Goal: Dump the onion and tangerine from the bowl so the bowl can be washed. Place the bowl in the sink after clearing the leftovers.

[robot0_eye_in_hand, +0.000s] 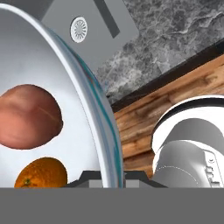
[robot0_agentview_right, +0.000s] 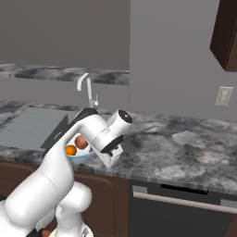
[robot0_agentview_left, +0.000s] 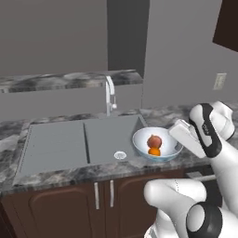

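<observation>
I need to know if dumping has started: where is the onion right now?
The onion sits inside the bowl, just above the tangerine, at the sink's right edge in the left base view.

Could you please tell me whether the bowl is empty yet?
Not yet: the bowl holds both the onion and the tangerine.

The wide, shallow white bowl (robot0_eye_in_hand: 52,70) looks glossy and smooth, its rim tinted bluish. The reddish-brown onion (robot0_eye_in_hand: 27,117) has a soft sheen; the bright orange tangerine (robot0_eye_in_hand: 41,173) is finely pitted. The grey recessed sink (robot0_agentview_left: 69,142) is matt, the curved faucet (robot0_agentview_left: 109,95) polished metal. The marbled stone countertop (robot0_agentview_right: 185,143) gleams above brown wood cabinet doors (robot0_agentview_left: 60,204).
</observation>
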